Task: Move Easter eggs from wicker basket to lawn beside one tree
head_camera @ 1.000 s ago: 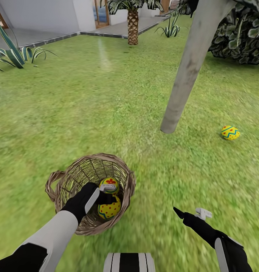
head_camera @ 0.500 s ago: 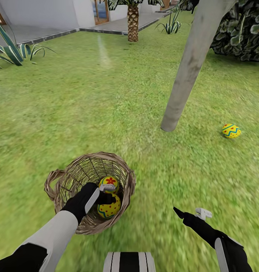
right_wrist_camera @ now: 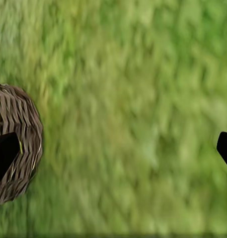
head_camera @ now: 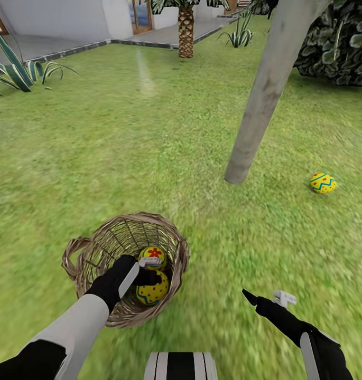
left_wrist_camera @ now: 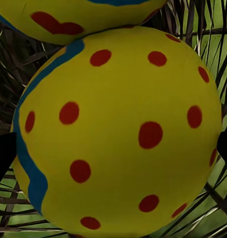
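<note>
The wicker basket (head_camera: 91, 253) stands on the lawn (head_camera: 122, 158) close in front of me. Two yellow Easter eggs lie in it: one with a red flower (head_camera: 153, 256) and, touching it, one with red dots (head_camera: 154, 291). My left gripper (head_camera: 149, 275) reaches into the basket. In the left wrist view it (left_wrist_camera: 113, 148) is open, with the dotted egg (left_wrist_camera: 118, 134) between its black fingertips (left_wrist_camera: 1, 153). A third egg with blue zigzags (head_camera: 323, 182) lies on the grass just right of the tree's pale grey trunk (head_camera: 257, 111). My right gripper (head_camera: 265, 298) hangs open over grass, right of the basket (right_wrist_camera: 16, 144).
A palm with a scaly brown trunk (head_camera: 185, 34) stands at the lawn's far edge by the grey patio (head_camera: 54, 47). Spiky plants (head_camera: 14, 74) grow at the far left. A dark leafy bush (head_camera: 339, 47) fills the far right. Open grass lies around the trunk.
The head view shifted slightly a second ago. Since then the arms, the basket and the eggs have stayed where they were.
</note>
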Controlling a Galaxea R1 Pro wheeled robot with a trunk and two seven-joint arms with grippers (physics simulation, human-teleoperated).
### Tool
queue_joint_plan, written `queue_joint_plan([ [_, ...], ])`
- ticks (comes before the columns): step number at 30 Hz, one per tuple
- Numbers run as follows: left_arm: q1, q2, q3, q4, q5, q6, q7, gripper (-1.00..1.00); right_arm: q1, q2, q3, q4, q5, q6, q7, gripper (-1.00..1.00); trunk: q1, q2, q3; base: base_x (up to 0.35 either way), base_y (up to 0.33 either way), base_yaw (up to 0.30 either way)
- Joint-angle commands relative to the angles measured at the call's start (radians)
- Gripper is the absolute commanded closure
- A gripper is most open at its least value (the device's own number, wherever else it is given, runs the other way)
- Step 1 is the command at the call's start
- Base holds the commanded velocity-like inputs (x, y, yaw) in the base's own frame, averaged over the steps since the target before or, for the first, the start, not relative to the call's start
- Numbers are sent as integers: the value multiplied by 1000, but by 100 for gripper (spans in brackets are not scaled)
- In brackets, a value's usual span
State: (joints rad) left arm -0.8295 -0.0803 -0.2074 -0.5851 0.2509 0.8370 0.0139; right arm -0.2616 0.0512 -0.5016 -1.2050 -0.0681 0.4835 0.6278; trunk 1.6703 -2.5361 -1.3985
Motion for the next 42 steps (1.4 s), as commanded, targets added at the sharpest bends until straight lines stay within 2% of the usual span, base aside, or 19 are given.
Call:
queue_joint_plan([
  [1, 0, 1, -3, -1, 4, 4, 1, -100, -1, 1, -3, -1, -7, 9, 3, -100, 0, 0, -1, 0, 0, 0],
  [2, 0, 1, -4, -1, 4, 4, 1, 100, -1, 1, -3, -1, -7, 9, 3, -100, 0, 0, -1, 0, 0, 0],
  [34, 1, 2, -3, -4, 10, 4, -3, 100, -1, 1, -3, -1, -7, 9, 3, -100, 0, 0, -1, 0, 0, 0],
  [37, 1, 2, -3, -4, 11, 5, -4, 100, -1, 1, -3, -1, -7, 9, 3, -100, -2, 0, 11, 0, 0, 0],
  [42, 1, 2, -3, -5, 12, 6, -5, 100, -1, 1, -3, -1, -7, 9, 3, -100, -2, 0, 11, 0, 0, 0],
])
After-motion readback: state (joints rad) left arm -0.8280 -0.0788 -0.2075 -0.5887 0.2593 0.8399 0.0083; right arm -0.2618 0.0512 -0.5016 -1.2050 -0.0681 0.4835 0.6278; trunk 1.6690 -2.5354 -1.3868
